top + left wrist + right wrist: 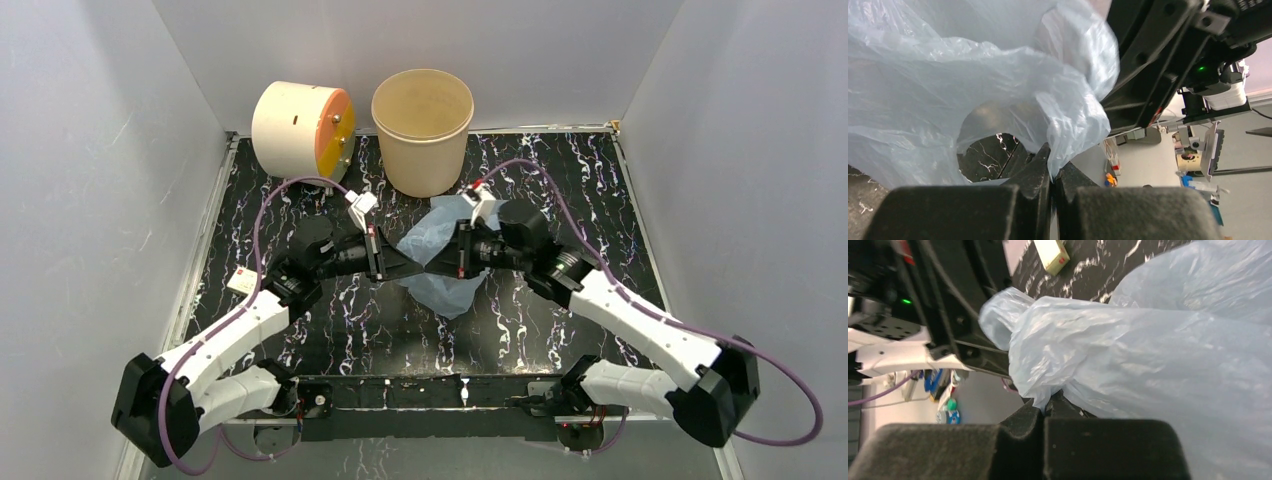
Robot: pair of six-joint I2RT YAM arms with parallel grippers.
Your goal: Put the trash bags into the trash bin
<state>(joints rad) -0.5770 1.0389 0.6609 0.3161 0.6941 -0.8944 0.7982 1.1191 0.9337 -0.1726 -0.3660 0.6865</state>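
Holding pale blue trash bag point(447, 292) just in front of trash bin point(424, 160); left gripper point(402, 266) and right gripper point(442, 262) both pinched shut on its film. Step: transfer. Next likely: raise bag above bin rim, let go inside.

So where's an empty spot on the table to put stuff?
Bare table lies right of the bin, up to the right wall, and between the bag and the arm bases. The middle is crowded: left gripper and right gripper both pinch the bag there. A box sits at the left edge.
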